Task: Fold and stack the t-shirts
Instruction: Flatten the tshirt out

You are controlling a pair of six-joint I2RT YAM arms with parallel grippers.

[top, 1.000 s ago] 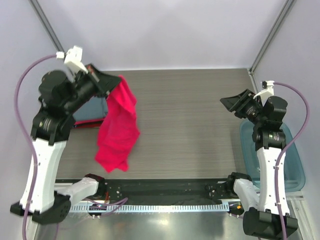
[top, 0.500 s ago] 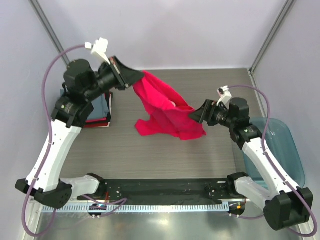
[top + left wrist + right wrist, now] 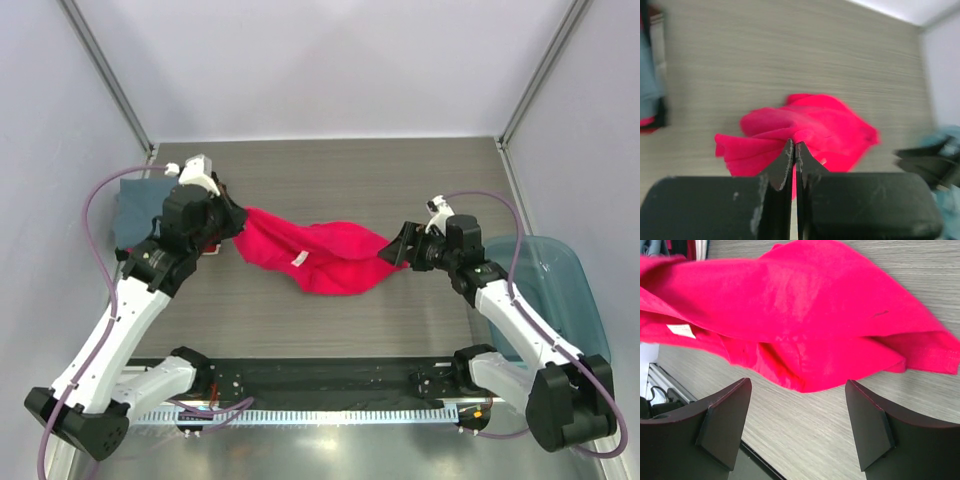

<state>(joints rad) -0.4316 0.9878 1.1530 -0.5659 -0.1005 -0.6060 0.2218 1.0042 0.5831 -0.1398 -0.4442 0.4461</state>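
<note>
Pinching red-pink tee (image 3: 815, 120): left tool (image 3: 795, 146), plain from wrist and top.

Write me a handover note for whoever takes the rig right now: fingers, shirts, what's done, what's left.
Left gripper: shut on the left end of the red-pink t-shirt.
Right gripper: open, fingers either side of the shirt's right end, not gripping.
Shirt: bunched and unfolded across the middle of the table, white label showing.
Done: folded stack at far left, blue-grey tee on top.
Left: spread this shirt flat, fold it, add it to the stack.
</note>
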